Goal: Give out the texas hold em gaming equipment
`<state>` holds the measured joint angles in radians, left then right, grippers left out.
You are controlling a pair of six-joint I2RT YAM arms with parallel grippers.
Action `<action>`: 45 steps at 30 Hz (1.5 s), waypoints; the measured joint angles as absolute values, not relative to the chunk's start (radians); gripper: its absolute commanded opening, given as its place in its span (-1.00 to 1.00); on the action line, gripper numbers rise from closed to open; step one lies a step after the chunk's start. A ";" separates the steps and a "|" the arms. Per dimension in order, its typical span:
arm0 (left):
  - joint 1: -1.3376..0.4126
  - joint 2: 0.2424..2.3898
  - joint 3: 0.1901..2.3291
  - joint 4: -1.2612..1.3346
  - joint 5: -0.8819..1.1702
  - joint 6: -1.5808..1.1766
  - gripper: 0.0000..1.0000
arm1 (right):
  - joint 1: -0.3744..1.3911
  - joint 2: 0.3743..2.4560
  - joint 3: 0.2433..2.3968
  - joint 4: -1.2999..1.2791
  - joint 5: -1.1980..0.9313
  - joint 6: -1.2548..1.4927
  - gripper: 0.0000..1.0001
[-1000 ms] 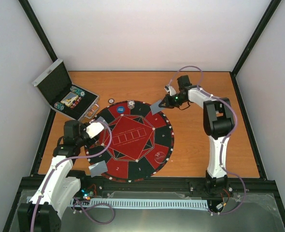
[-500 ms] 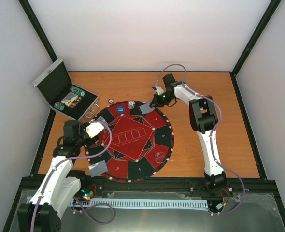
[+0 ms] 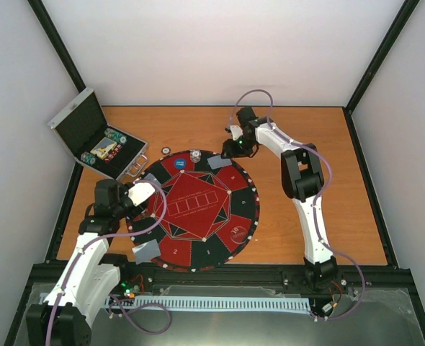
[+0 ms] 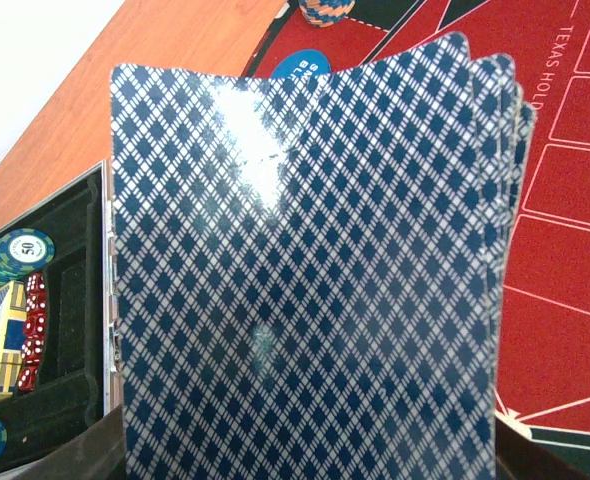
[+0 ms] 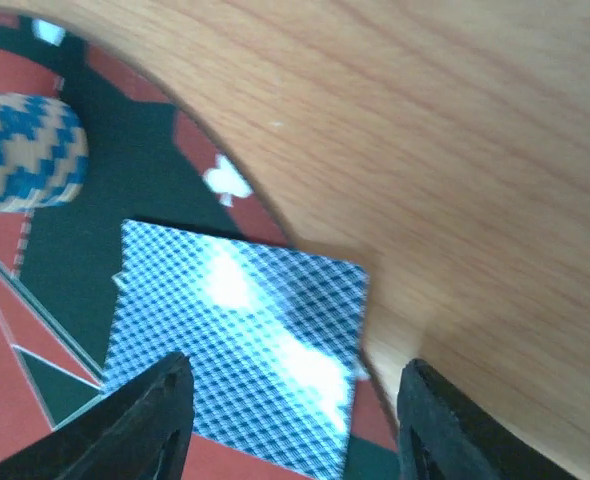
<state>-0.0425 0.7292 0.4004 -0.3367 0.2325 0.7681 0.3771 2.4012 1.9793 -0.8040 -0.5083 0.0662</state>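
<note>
My left gripper (image 3: 135, 193) hovers over the left side of the round red-and-black mat (image 3: 198, 209), shut on a fanned deck of blue-backed playing cards (image 4: 305, 270). The deck fills the left wrist view and hides the fingers. My right gripper (image 3: 230, 150) is at the mat's far edge, open. Its fingers (image 5: 145, 420) stand on either side of a single face-down card (image 5: 240, 340) without touching it. That card (image 3: 218, 163) lies on the mat's rim. Another card (image 3: 146, 250) lies at the mat's near-left edge. A blue-and-orange chip stack (image 5: 25, 155) stands beside the far card.
The open silver case (image 3: 97, 140) with chips and red dice (image 4: 35, 320) sits at the far left of the wooden table (image 3: 313, 216). A blue button (image 3: 179, 163), a chip stack (image 3: 196, 156) and a white button (image 3: 166, 151) lie by the mat's far-left edge.
My right arm swung left from off the mat to its far edge with a card, then opened and let the card go on the rim. The left arm has not moved.
</note>
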 measured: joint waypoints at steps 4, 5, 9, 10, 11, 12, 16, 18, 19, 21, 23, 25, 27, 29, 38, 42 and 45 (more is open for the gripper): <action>-0.043 0.729 0.400 -0.337 0.237 0.768 0.07 | 0.382 2.341 1.959 -0.823 -0.310 0.091 0.45; -0.043 0.729 0.400 -0.337 0.238 0.768 0.07 | 0.382 2.319 1.947 -0.823 -0.260 0.094 0.48; -0.043 0.728 0.400 -0.337 0.248 0.768 0.07 | 0.398 2.165 1.857 -0.787 -0.097 0.080 0.57; -0.043 0.728 0.400 -0.337 0.253 0.768 0.07 | 0.416 2.119 1.830 -0.765 -0.093 0.066 0.58; -0.043 0.728 0.400 -0.337 0.257 0.768 0.07 | 0.439 2.075 1.806 -0.743 -0.118 0.051 0.59; -0.043 0.728 0.400 -0.337 0.260 0.768 0.07 | 0.469 2.034 1.784 -0.713 -0.167 0.038 0.60; -0.043 0.728 0.400 -0.337 0.267 0.768 0.07 | 0.615 1.943 1.712 -0.546 -0.494 0.031 0.63; -0.043 0.728 0.400 -0.337 0.270 0.766 0.07 | 0.691 1.954 1.708 -0.477 -0.608 0.043 0.63; -0.043 0.728 0.400 -0.337 0.272 0.765 0.07 | 0.723 1.967 1.710 -0.457 -0.646 0.045 0.64; -0.043 0.724 0.400 -0.337 0.274 0.761 0.07 | 0.773 2.013 1.736 -0.439 -0.701 0.053 0.64; -0.043 0.716 0.401 -0.338 0.278 0.756 0.06 | 0.801 2.074 1.778 -0.430 -0.743 0.068 0.64; -0.043 0.708 0.401 -0.338 0.282 0.752 0.06 | 0.807 2.131 1.811 -0.423 -0.768 0.086 0.63; -0.043 0.701 0.401 -0.339 0.284 0.750 0.06 | 0.804 2.162 1.817 -0.418 -0.779 0.103 0.62; -0.043 0.695 0.401 -0.339 0.287 0.749 0.06 | 0.800 2.183 1.820 -0.413 -0.787 0.121 0.63; -0.043 0.689 0.401 -0.339 0.297 0.743 0.06 | 0.832 2.248 1.873 -0.393 -0.827 0.147 0.63; -0.043 0.689 0.401 -0.342 0.297 0.743 0.07 | 0.838 2.260 1.874 -0.402 -0.807 0.144 0.54; -0.043 0.689 0.401 -0.350 0.296 0.743 0.06 | 0.835 2.260 1.888 -0.424 -0.784 0.132 0.45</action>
<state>-0.0425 0.6888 0.4007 -0.3500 0.2962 0.7425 0.8352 2.2597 1.8885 -0.4244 -0.7837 0.1322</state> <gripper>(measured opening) 0.535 0.759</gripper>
